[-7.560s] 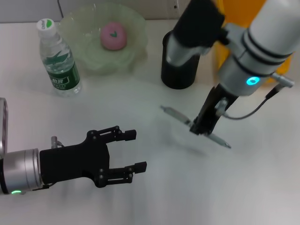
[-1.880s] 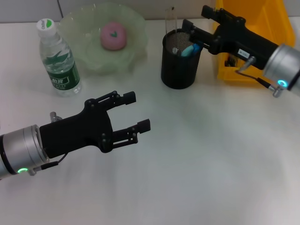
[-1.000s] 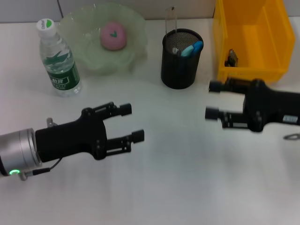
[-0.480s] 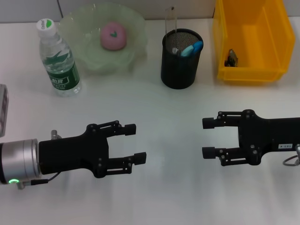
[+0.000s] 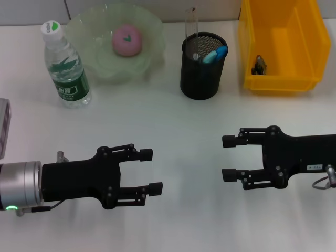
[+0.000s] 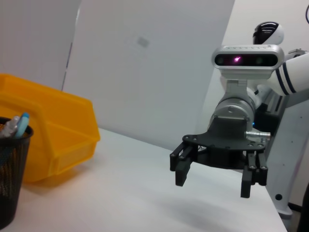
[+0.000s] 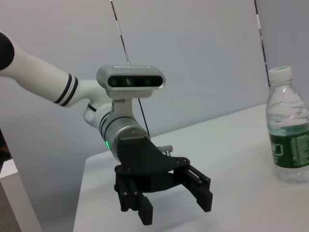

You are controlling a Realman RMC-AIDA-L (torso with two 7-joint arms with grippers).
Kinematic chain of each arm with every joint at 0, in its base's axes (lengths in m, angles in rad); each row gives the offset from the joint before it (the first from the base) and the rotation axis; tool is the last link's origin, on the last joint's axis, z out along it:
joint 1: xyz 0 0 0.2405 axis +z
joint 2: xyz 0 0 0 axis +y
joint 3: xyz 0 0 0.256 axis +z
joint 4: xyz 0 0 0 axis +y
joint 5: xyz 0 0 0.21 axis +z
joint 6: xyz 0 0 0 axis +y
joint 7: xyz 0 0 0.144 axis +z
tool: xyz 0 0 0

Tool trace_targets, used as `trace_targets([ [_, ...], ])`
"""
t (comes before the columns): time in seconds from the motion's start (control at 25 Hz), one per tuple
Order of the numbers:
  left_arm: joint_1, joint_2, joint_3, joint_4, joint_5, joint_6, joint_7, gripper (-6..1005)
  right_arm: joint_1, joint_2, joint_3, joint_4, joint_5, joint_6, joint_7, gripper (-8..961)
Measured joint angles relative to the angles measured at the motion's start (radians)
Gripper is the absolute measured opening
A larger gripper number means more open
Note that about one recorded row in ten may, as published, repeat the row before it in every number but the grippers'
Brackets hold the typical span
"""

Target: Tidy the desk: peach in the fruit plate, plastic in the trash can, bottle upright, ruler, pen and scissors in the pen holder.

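The pink peach [image 5: 126,40] lies in the green fruit plate [image 5: 149,26]. A bottle [image 5: 65,65] stands upright left of the plate; it also appears in the right wrist view [image 7: 288,140]. The black mesh pen holder [image 5: 202,73] holds a clear ruler [image 5: 190,21], a blue-ended item [image 5: 215,53] and a grey tip. A dark scrap of plastic [image 5: 258,65] lies in the yellow trash can [image 5: 281,79]. My left gripper [image 5: 151,170] is open and empty over the near left table. My right gripper [image 5: 227,157] is open and empty at the near right.
Each wrist view shows the other arm's gripper: the right gripper [image 6: 213,182] and the left gripper [image 7: 175,208]. The yellow trash can [image 6: 48,140] and pen holder [image 6: 9,169] stand beyond. A grey object [image 5: 4,131] pokes in at the left edge.
My right gripper has left the pen holder, drawn back to the near right of the table and opened, empty. My left gripper settled slightly nearer, still open.
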Motion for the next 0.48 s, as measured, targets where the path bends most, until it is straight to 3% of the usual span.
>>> trace_targets([
  [0.48, 0.001, 0.000, -0.003, 0.009, 0.003, 0.017, 0.006, 783, 0.000, 0.003, -0.003, -0.001, -0.006, 0.001, -0.003, 742],
])
